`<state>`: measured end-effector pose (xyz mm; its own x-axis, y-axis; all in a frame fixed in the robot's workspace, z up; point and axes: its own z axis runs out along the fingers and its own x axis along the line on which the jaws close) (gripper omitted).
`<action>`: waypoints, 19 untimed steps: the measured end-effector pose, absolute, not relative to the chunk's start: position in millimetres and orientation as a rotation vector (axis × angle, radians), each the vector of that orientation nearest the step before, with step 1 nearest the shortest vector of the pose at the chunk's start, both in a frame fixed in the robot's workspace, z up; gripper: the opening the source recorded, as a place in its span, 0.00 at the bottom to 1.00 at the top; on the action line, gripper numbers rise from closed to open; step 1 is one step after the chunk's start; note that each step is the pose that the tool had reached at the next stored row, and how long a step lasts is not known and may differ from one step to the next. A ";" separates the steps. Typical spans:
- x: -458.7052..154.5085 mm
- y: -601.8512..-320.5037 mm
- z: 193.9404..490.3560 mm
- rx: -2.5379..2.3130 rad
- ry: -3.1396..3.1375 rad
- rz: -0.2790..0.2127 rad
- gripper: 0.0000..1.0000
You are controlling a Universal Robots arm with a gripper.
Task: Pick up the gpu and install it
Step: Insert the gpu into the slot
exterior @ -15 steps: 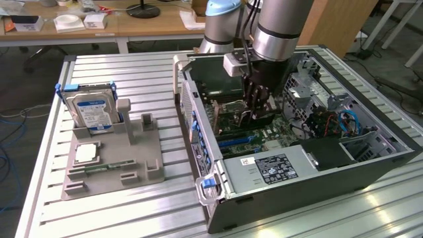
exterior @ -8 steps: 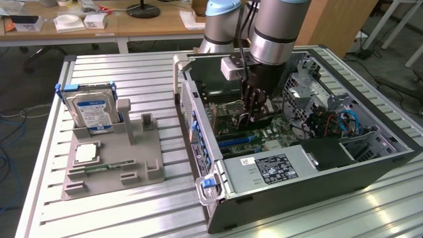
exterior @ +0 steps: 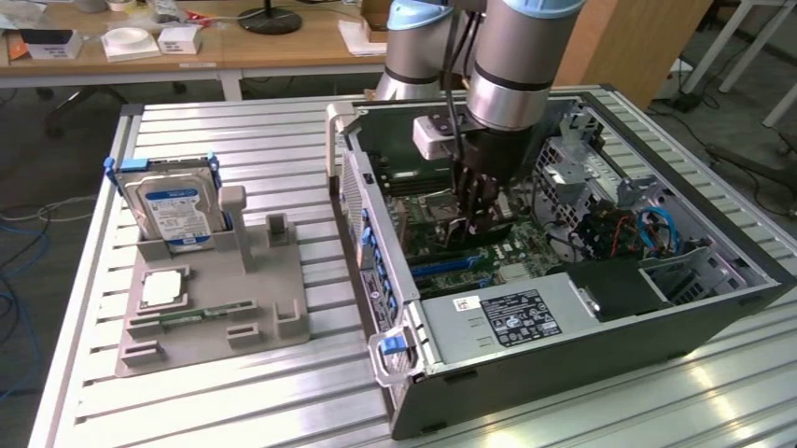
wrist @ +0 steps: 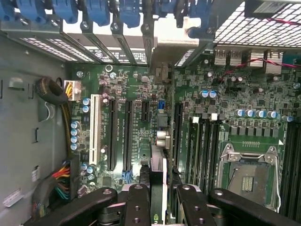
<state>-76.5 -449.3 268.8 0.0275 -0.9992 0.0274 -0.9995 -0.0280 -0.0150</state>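
Holding: gpu (wrist: pixel 158 172), clamped edge-on between the fingers (wrist: pixel 137 205) of the gripper (wrist: pixel 162 190); jaws narrow, closed on its broad faces.

Location: inside the open case (exterior: pixel 561 355), over the motherboard (wrist: pixel 244 94), near the black slots (wrist: pixel 113 136). Whether its lower edge touches a slot cannot be told.

Orientation: card upright on edge, top edge facing the wrist. Long axis runs parallel to the slots, from the gripper toward the rear wall with the blue latches (wrist: pixel 99 12). A silvery plate (wrist: pixel 176 33) at that end looks to be its bracket, so the bracket end points rearward.

Handling note (judgement): installing well calls for a plumb card, its axis in line with the chosen slot, the bracket square to the rear opening, and straight, even downward pressure. Tilt or sideways drift risks missing the slot or striking nearby components. The grip sits away from the bracket, so the bracket end may seat late.
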 end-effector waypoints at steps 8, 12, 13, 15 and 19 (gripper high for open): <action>-83.0 -449.1 262.6 2.256 -2.187 0.062 0.27; -83.8 -449.2 257.6 2.256 -2.186 0.062 0.27; -83.8 -449.2 255.9 2.256 -2.187 0.062 0.27; -84.0 -449.2 253.5 2.256 -2.187 0.062 0.27; -85.2 -449.5 251.8 2.256 -2.187 0.062 0.27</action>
<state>-85.2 -449.5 251.8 0.0306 -0.9991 0.0278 -0.9991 -0.0314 -0.0277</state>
